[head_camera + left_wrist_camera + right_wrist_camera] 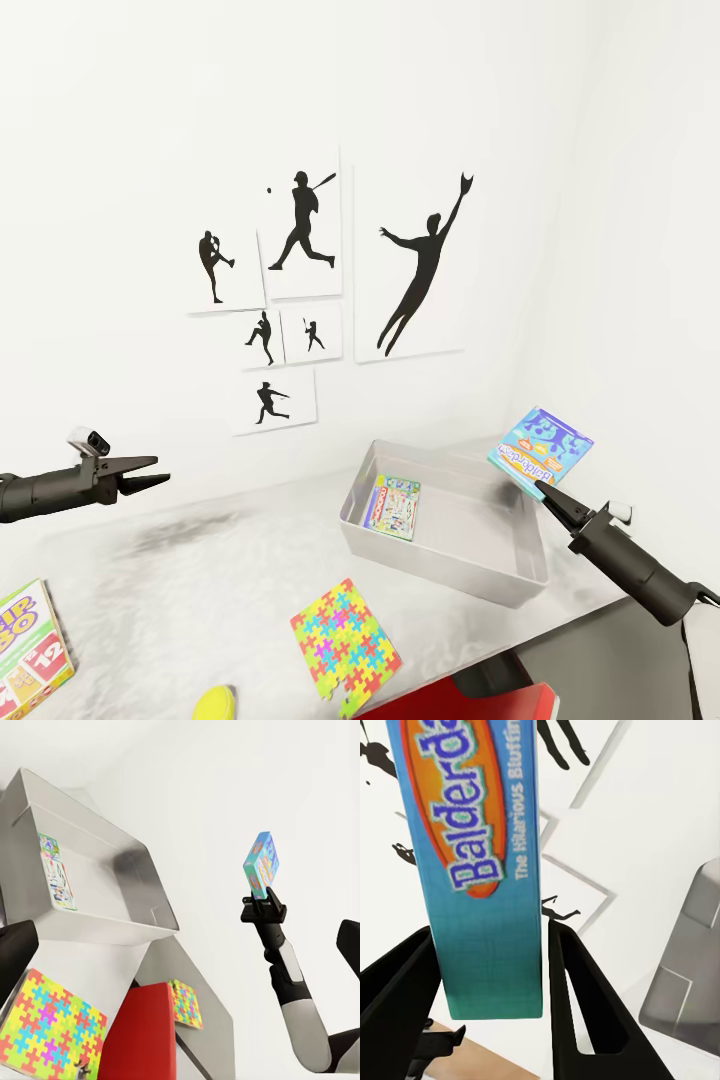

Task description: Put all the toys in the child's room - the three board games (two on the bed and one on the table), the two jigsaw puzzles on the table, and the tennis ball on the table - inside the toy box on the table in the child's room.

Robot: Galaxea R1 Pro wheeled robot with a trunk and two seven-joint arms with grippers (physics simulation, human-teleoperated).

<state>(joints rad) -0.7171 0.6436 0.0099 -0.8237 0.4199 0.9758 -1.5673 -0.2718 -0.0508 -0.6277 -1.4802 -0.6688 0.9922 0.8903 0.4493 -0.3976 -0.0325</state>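
The grey toy box [440, 572] stands on the table [200, 585] near the wall, with one board game [397, 506] lying inside it. My right gripper [545, 488] is shut on a blue Balderdash board game [541, 448], held upright above the box's right end; in the right wrist view the game [480, 862] sits between both fingers [585, 1005]. The left gripper [152, 472] hangs open over the table's left part, holding nothing. A colourful jigsaw puzzle [345, 638], a yellow tennis ball [215, 703] and another board game [30, 645] lie near the front edge. A second puzzle [185, 1003] shows beside the chair.
A red chair [460, 698] stands against the table's front edge below the toy box. Framed baseball silhouettes [300, 290] hang on the white wall behind the table. The room corner is to the right of the box.
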